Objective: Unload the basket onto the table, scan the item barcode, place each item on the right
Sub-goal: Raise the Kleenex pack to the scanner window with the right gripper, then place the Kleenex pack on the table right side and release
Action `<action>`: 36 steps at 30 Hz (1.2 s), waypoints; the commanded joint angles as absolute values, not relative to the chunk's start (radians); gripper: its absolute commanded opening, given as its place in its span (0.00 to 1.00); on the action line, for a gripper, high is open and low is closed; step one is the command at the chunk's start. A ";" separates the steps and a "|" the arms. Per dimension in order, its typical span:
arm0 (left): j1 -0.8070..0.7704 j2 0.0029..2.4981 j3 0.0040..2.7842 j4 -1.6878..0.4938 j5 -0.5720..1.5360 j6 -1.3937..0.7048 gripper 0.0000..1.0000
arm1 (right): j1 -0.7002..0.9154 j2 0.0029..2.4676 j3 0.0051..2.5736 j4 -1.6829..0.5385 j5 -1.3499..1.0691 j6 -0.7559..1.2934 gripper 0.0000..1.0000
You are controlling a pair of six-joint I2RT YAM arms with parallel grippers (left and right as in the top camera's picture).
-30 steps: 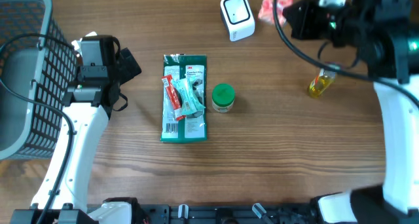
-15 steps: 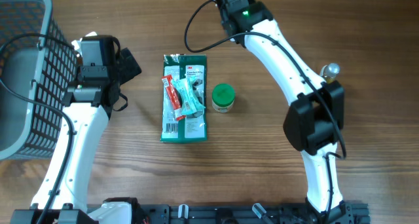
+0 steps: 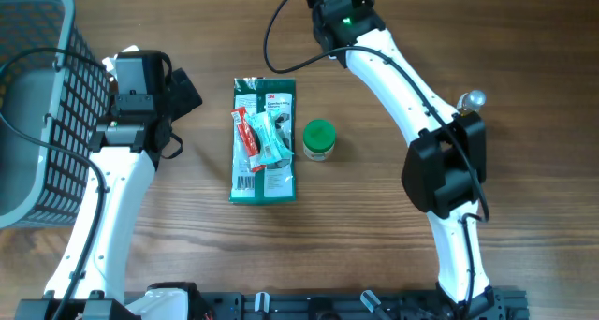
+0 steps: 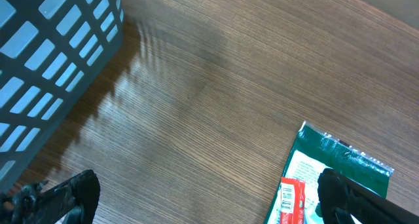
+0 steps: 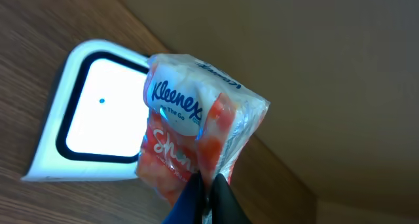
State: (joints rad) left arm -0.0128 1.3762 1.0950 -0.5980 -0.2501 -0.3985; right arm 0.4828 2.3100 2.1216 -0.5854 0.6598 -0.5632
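An orange and white Kleenex tissue pack (image 5: 196,132) hangs by its crimped end from my right gripper (image 5: 206,191), which is shut on it. The pack is right in front of the white scanner (image 5: 98,112), partly covering its lit window. No barcode shows on the side I see. Overhead, the right arm (image 3: 393,67) reaches to the table's far edge and hides both scanner and pack. My left gripper (image 4: 206,198) stands open and empty over bare wood, left of a green packet (image 4: 340,165).
The green packet (image 3: 263,140) lies mid-table with a red sachet (image 3: 246,133) on it. A green-lidded jar (image 3: 319,139) stands next to it. A grey plastic basket (image 3: 37,95) fills the far left. Something small and shiny (image 3: 474,99) peeks out by the right arm's elbow.
The right arm has swung left across the table's far edge with the tissue pack and now covers the scanner from above. The left arm has not moved.
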 commanded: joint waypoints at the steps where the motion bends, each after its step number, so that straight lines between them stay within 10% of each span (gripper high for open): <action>1: -0.009 1.377 1.099 -0.595 -0.263 -0.397 1.00 | 0.483 2.383 2.131 -0.595 0.719 -0.602 0.04; 25: -0.009 1.377 1.099 -0.595 -0.263 -0.397 1.00 | 0.483 2.239 2.120 -0.647 0.657 -0.434 0.04; 36: -0.009 1.377 1.099 -0.595 -0.263 -0.397 1.00 | 0.390 1.857 2.096 -1.518 0.205 0.006 0.05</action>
State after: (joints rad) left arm -0.0128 1.3762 1.0950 -0.5968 -0.2501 -0.3988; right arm 0.4191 1.8275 2.1292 -1.4353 0.2955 -0.1478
